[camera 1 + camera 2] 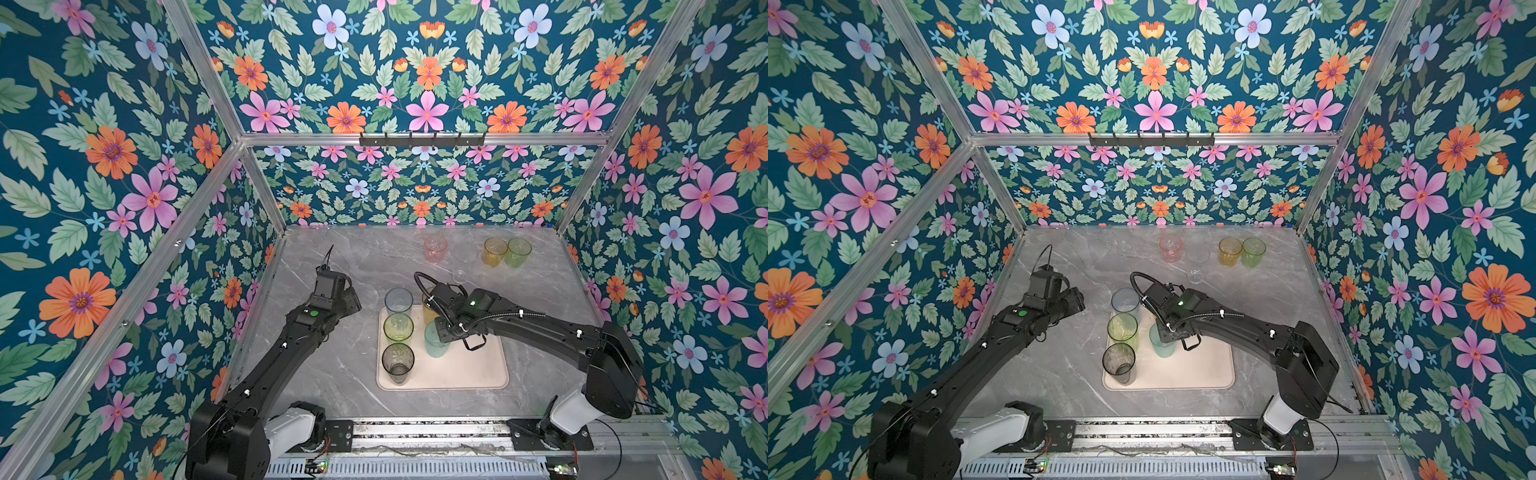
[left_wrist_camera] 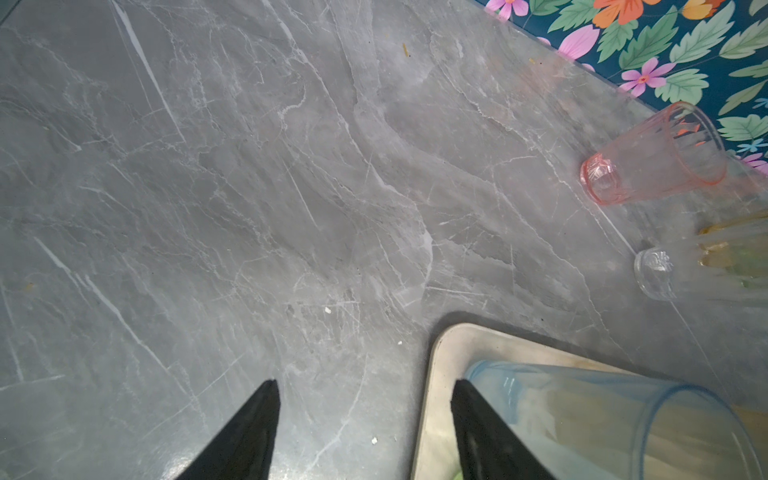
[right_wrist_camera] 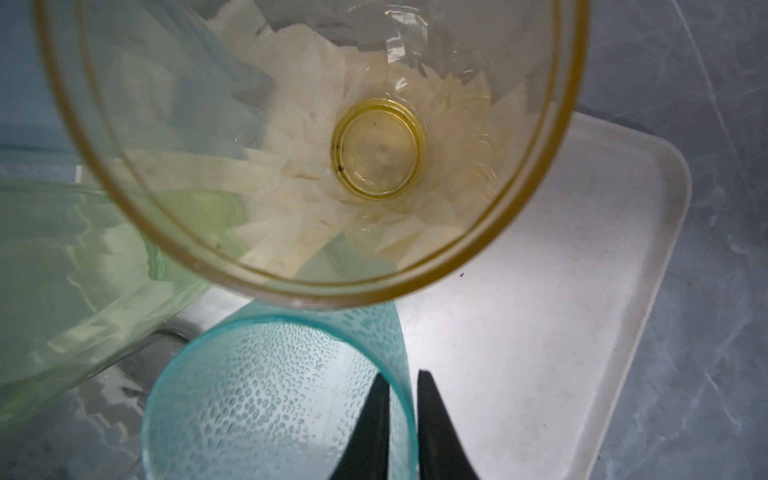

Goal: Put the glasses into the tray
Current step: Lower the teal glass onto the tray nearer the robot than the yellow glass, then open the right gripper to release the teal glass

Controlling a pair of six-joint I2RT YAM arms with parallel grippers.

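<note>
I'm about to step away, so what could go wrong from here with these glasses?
The right gripper straddles the wall of the teal tumbler; pulling away before it lets go fully could tip it into the amber tumbler right beside it. The open left gripper hangs close to the blue tumbler; a sideways swing might knock it.

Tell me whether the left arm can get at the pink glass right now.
Probably yes. The left gripper is open and empty, and only bare marble table lies between it and the pink glass; the clear glass stands off to the side of that path.
</note>
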